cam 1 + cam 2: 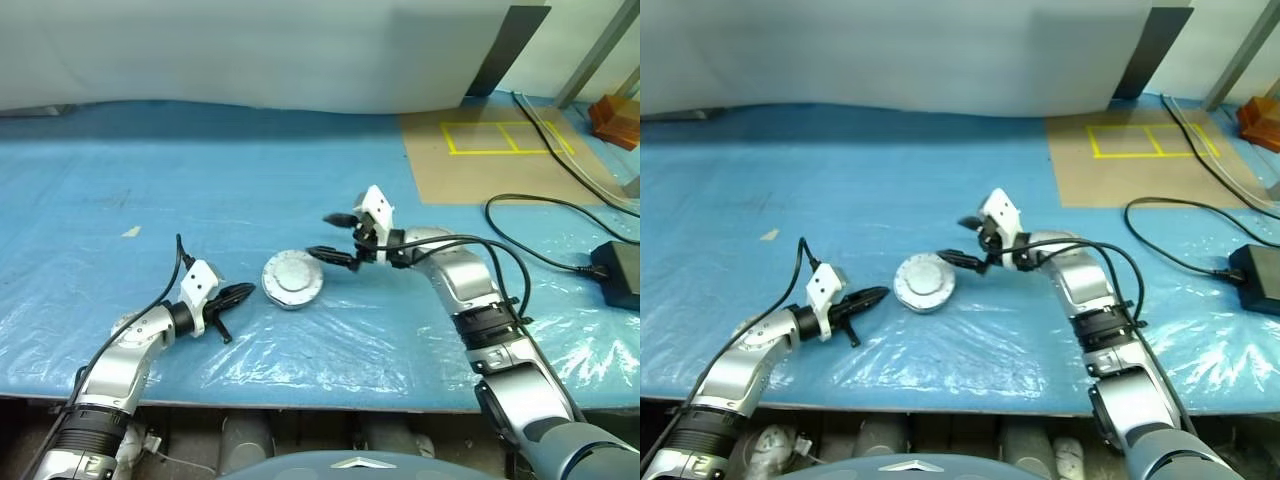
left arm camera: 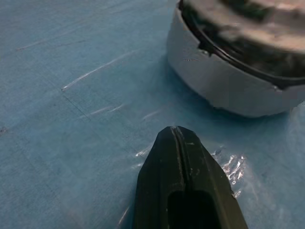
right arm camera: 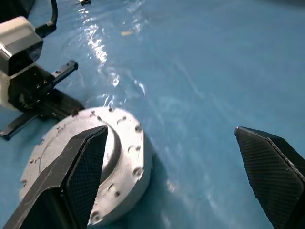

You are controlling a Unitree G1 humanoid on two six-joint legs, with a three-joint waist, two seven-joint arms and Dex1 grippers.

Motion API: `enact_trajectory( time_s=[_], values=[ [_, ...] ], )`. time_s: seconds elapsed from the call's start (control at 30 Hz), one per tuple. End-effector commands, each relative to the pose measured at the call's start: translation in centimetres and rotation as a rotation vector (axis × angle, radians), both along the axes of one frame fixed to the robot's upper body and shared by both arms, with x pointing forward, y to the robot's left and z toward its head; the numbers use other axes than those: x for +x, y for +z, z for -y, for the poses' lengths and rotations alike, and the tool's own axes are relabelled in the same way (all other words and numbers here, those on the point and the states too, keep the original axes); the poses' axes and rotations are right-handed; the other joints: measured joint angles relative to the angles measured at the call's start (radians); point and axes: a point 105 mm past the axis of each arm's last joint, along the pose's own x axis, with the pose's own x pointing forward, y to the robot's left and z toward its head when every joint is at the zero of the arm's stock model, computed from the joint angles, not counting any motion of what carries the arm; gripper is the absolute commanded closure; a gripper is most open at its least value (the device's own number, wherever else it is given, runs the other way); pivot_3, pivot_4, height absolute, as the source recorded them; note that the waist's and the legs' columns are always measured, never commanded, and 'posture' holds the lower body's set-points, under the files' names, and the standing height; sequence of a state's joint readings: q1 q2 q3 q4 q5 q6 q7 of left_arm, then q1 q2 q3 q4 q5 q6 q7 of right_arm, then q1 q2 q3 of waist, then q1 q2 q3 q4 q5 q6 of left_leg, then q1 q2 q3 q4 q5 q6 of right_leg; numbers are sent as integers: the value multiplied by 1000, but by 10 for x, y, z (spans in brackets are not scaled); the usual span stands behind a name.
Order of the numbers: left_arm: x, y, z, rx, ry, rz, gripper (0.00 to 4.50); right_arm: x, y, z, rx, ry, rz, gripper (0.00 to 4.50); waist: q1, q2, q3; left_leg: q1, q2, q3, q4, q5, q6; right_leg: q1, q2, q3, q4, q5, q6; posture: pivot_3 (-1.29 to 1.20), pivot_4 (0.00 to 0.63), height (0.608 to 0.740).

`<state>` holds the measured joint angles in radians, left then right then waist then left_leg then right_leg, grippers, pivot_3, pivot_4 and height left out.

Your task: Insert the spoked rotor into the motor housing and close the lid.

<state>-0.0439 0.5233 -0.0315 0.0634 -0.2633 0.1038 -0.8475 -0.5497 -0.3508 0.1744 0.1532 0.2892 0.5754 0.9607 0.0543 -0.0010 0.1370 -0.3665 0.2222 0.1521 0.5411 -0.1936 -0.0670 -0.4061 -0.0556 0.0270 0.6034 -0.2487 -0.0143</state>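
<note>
the lid already sits closed on the motor housing on the blue table, so little looks left; the right claw is spread and empty, the left claw clenched beside it.

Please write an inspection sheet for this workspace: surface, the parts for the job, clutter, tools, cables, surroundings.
Surface: blue table cover under wrinkled clear film.
Job's things: one round silver puck, the lid on top with bolt holes round its rim; rotor and windings nothing seen.
Clutter: small pale scrap.
Tools: left tool shut, empty, beside the puck; right tool open, empty, at the puck's other side.
Cables: black cable to a black box.
Surroundings: brown board with yellow tape, white sheet behind.
</note>
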Motion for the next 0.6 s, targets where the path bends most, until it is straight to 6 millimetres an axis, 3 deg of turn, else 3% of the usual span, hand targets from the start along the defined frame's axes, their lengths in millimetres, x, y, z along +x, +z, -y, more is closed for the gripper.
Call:
enact_trajectory(
  time_s=[0.03, 0.17, 0.33, 0.43, 0.6],
  values=[
    [-4, -9, 1, 23, -14, -37, 4500, -20, -9, 4, 74, 9, -251, 12, 0, 1, 1, 0, 0, -1, 0, 0, -1, 0, 0, 0, 0, 0, 0, 0, 150, 740],
    [-4, -11, -3, 42, -6, -39, 4500, -31, -1, 3, 210, 12, -477, 12, -4, 3, 3, 2, 0, -1, 1, 0, -1, 0, 0, 0, 2, 0, 0, 0, 150, 740],
    [-3, 1, -10, -10, 13, -26, 4500, -28, -2, 15, 247, -43, -556, 12, -3, 3, 3, 4, 0, 0, 3, 0, -1, 1, 0, 1, 2, 0, 0, 0, 150, 740],
    [-2, 9, -16, -28, 21, -16, 4500, -19, -4, 19, 203, -91, -441, 12, -4, 3, 3, 3, 1, 0, 3, 0, -1, 0, 0, 1, 2, 0, 0, 0, 150, 740],
    [-4, 7, -20, -7, 30, -19, 4500, -1, 31, 2, 124, -80, -7, 12, -9, 3, 3, 2, 1, 0, 3, 0, -1, -1, 0, 0, 3, 0, 0, 0, 150, 740]
  ],
)
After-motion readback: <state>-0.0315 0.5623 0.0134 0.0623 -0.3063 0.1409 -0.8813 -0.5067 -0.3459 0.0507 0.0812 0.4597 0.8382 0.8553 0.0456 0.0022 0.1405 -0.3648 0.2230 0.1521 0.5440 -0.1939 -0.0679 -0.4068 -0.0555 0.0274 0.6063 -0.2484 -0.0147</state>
